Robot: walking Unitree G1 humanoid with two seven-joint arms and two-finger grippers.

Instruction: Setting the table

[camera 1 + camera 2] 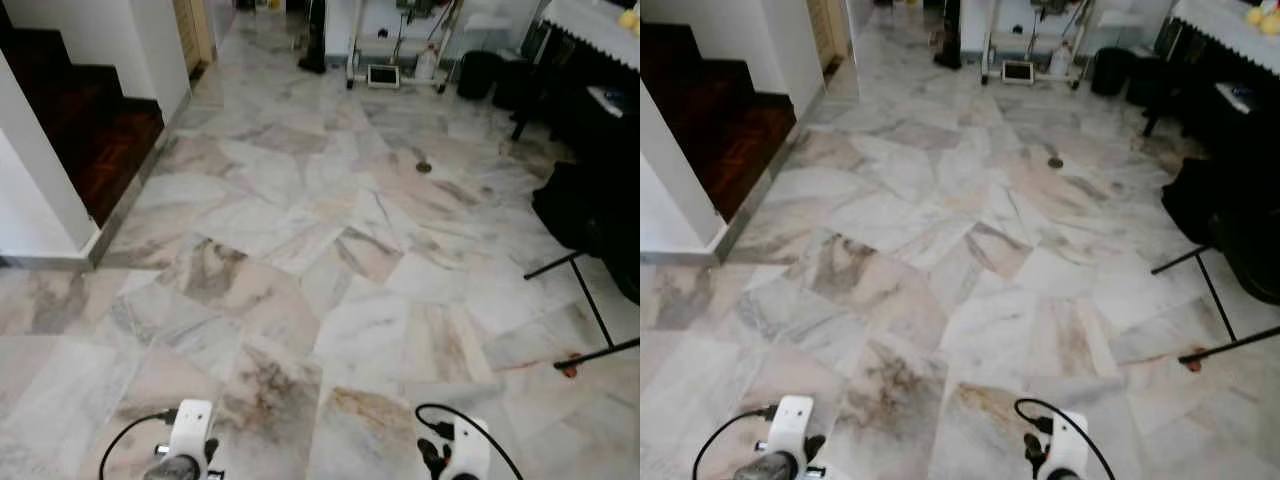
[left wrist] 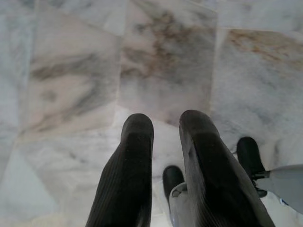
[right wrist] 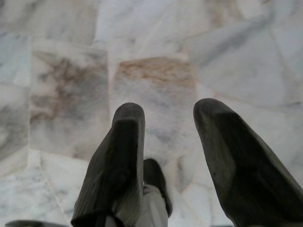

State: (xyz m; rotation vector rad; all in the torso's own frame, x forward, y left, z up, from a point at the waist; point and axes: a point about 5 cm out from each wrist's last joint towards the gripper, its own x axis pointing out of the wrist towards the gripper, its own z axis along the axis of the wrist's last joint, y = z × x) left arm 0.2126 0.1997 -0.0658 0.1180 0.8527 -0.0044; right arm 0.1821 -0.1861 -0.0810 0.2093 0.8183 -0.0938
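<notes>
Wide marble floor (image 1: 330, 260) spreads out ahead, pale tiles veined in grey and brown; off to the left a dark wooden staircase (image 1: 85, 130) rises behind a white wall (image 1: 40, 180); far right, at the room's edge, the table (image 1: 600, 30) under a white cloth, well apart from both arms, with something yellow on it too small to make out; dark furniture (image 1: 590, 200) sits below it, thin black stand legs (image 1: 590, 310) angling across the tiles; a white trolley (image 1: 400, 45) stands at the far end, a small round drain (image 1: 424, 167) out on the floor. Both arms hang low, wrists pointing down at the tiles; the left gripper (image 2: 165, 137) has its fingers slightly parted, nothing between them; the right gripper (image 3: 168, 127) has a wider gap, also empty. Beneath the fingers the robot's own dark feet (image 2: 249, 158) show on the marble.
</notes>
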